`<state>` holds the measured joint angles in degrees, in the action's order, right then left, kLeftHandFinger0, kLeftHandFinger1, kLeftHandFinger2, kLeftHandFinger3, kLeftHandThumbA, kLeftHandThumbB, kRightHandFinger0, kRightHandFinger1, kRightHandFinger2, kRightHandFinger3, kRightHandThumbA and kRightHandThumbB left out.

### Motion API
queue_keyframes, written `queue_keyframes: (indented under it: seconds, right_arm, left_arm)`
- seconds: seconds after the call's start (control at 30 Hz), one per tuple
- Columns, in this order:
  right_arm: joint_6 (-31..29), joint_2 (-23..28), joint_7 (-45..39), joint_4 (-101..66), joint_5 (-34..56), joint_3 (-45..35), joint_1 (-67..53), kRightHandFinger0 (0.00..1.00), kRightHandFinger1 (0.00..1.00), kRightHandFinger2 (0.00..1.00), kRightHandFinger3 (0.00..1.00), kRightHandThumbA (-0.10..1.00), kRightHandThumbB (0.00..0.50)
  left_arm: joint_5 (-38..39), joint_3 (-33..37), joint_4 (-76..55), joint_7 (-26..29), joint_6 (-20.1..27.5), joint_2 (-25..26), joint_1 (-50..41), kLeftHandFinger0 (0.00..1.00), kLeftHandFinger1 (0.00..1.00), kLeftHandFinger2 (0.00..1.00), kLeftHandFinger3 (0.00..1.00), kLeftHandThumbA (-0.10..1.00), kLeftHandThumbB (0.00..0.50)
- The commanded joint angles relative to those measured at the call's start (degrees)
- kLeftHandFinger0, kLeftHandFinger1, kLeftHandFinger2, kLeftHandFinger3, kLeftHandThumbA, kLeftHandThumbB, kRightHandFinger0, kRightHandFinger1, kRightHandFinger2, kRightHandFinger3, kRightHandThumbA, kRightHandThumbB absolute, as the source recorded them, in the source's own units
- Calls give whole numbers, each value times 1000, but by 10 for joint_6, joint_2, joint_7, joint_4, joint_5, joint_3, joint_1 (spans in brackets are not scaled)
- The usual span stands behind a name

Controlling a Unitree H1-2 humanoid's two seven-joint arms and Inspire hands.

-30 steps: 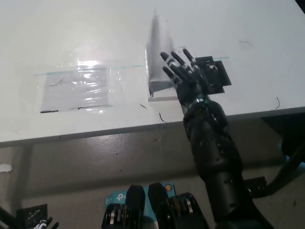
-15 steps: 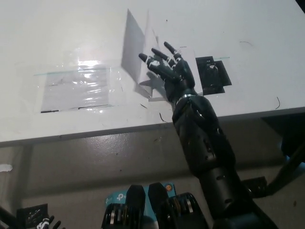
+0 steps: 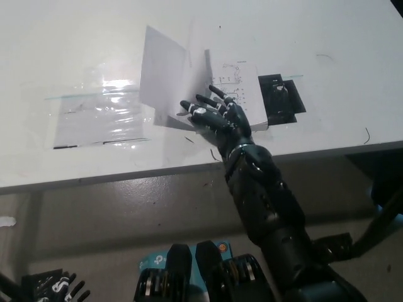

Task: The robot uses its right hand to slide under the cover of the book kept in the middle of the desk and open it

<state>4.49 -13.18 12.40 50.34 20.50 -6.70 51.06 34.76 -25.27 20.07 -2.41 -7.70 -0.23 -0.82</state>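
white, thin, light: book (image 3: 189, 82) near the middle of the tabletop (image 3: 75, 38), likely to flop or fall shut if not propped. cover (image 3: 162, 78) raised and leaning leftward, past upright, apparently flexible rather than stiff; best supported from below along its free edge, not pinched. glossy clear plastic sheet (image 3: 101, 116) taped flat to the left, its near edge just beside the lifted cover. inner page (image 3: 233, 78) exposed, pale with faint printed lines, lying flat. black right hand (image 3: 217, 116) over the book's lower edge, fingers (image 3: 201, 100) spread and extended under the cover, grasping nothing, only propping. black rectangle (image 3: 281, 99) on the tabletop just right of the page. black left hand (image 3: 60, 288) low at the bottom left corner, resting off the tabletop; whether clenched or released cannot be told.
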Motion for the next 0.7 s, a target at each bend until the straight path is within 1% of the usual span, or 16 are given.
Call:
queue_keyframes:
  seconds: [0.0,0.03,0.07,0.1,0.17,0.23,0.27,0.3,0.37,0.43,0.5,0.53,0.57,0.6,0.63,0.67]
  right_arm:
    - [-33,9,-35,20,-52,35,35,618,648,667,935,1000,149]
    - [-34,9,-35,19,-52,36,32,620,648,667,937,1000,150]
    - [-36,12,-45,20,-56,44,37,665,670,686,965,1000,150]
    - [-35,19,-47,32,-78,65,56,664,648,667,941,1000,153]
    - [-33,24,-50,38,-80,71,67,655,636,661,924,1000,160]
    - [-48,34,-58,51,-103,95,99,662,629,634,897,1000,177]
    - [-53,38,-58,56,-111,104,109,646,629,637,890,1000,179]
    - [-54,39,-58,56,-110,104,108,657,644,652,892,1000,219]
    - [-47,42,-54,79,-120,113,152,626,618,607,841,1000,228]
    - [-48,45,-54,85,-134,123,163,636,607,587,818,1000,226]
    - [-49,50,-57,91,-152,138,173,627,594,577,823,1000,232]
    - [-48,56,-59,101,-186,171,194,591,573,569,837,1000,237]
    - [-47,60,-64,104,-198,186,200,592,578,577,849,1000,224]
    - [-45,64,-70,109,-210,202,207,596,595,584,875,1000,233]
    - [-48,70,-83,122,-240,237,224,583,605,599,882,1000,219]
    - [-44,73,-88,125,-249,251,230,556,603,580,869,1000,247]
  left_arm:
    - [-11,8,-15,-7,1,11,-1,748,746,802,849,930,195]
    - [-12,9,-16,-7,0,12,-2,747,745,801,848,929,194]
    - [-10,11,-16,-13,1,14,-3,766,758,815,859,941,184]
    - [-4,9,-19,-13,-4,14,-3,769,768,828,877,934,189]
    - [-4,9,-21,-8,-7,14,-2,764,765,820,873,911,194]
    - [-2,5,-12,-5,-5,13,5,759,741,772,819,883,196]
    - [-3,7,-13,-7,-6,14,5,773,746,781,817,894,191]
    - [-4,8,-14,-7,-7,14,5,773,746,781,815,897,183]
    - [-9,13,-16,-9,-9,17,4,756,744,790,849,924,174]
    - [-12,17,-20,-10,-9,17,3,746,744,791,853,926,165]
    - [-14,20,-19,-11,-9,19,4,745,747,796,857,934,159]
    - [-15,23,-23,-8,-13,20,4,738,747,796,856,941,161]
    - [-16,25,-23,-9,-12,21,5,737,748,795,854,942,161]
    - [-17,26,-23,-10,-11,22,6,735,750,794,850,942,161]
    - [-18,25,-23,-2,-11,20,8,704,727,763,805,908,171]
    - [-19,24,-23,4,-12,20,12,685,709,751,796,882,177]
